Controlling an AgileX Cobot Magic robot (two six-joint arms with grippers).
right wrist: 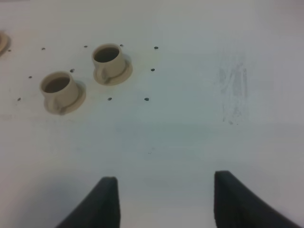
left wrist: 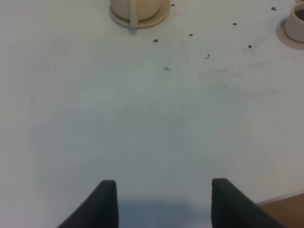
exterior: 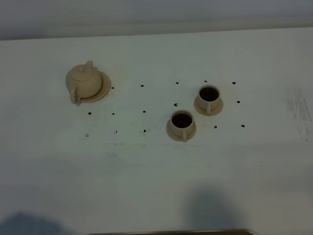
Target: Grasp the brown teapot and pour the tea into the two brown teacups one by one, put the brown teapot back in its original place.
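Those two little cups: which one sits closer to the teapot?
The front teacup, nearer the table's front edge; the other teacup sits behind it, farther from the teapot.

Both claws [left wrist: 164, 202] [right wrist: 166, 202]: matte black, tapered fingers.

White tabletop [exterior: 156, 186] with small dark dots [exterior: 143, 111], soft shadows along near edge.

Two filled teacups [right wrist: 85, 78] beyond the parted, empty end effector [right wrist: 164, 202]
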